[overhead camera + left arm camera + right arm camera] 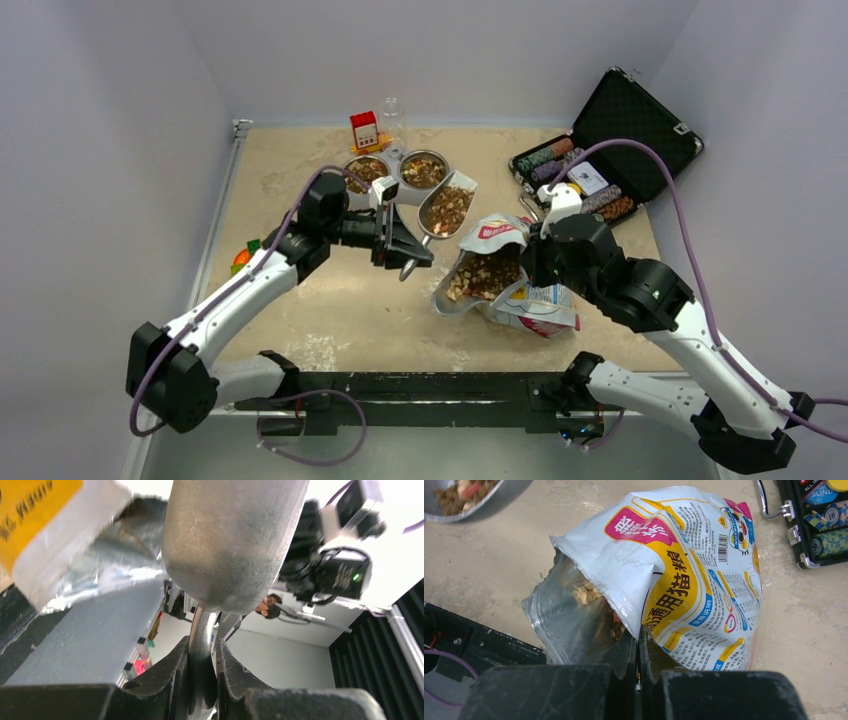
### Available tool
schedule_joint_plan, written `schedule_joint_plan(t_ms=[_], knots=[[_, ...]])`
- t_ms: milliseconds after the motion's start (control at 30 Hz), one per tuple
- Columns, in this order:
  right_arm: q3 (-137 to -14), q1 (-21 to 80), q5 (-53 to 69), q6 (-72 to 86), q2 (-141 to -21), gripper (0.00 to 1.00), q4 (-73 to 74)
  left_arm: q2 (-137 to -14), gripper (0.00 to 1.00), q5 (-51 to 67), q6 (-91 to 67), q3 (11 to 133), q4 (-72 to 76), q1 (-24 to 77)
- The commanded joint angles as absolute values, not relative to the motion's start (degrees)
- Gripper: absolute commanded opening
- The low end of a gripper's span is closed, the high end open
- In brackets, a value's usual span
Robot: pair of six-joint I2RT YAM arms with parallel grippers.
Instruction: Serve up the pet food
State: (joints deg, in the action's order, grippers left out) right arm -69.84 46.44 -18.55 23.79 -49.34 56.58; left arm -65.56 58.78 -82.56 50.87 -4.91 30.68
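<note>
The pet food shows as brown kibble in the open mouth of the printed bag (520, 295), as a heap (485, 275). It also fills the metal scoop (447, 208) and two round metal bowls (366, 172) (423, 168). My left gripper (410, 252) is shut on the scoop's handle (202, 650). In the left wrist view the scoop's underside (230, 540) shows in the upper middle of the frame. My right gripper (530, 262) is shut on the bag's mouth edge (639, 630), holding it open. Kibble (584, 594) is visible inside the bag (694, 565).
An open black case (625, 125) with rows of poker chips stands at the back right. A red box (365, 130) and a clear glass (392, 112) stand behind the bowls. Small coloured pieces (243, 257) lie at the left edge of the table.
</note>
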Motion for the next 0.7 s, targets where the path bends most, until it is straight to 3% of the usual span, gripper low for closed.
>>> schedule_joint_plan(t_ms=[0, 400, 667], knots=[[-70.83, 45.97, -21.40, 23.01, -47.93, 0.00, 54.22, -72.45, 0.00, 59.58, -86.26, 60.05, -5.28, 26.90], [-76.04, 45.88, -21.21, 19.39, -53.34, 0.00, 55.30, -98.15, 0.00, 57.54, -95.35, 75.18, -6.73, 20.91], [-75.16, 42.64, -20.98, 14.23, -53.72, 0.00, 53.58, -104.74, 0.00, 54.72, -99.11, 78.12, -10.51, 17.52]])
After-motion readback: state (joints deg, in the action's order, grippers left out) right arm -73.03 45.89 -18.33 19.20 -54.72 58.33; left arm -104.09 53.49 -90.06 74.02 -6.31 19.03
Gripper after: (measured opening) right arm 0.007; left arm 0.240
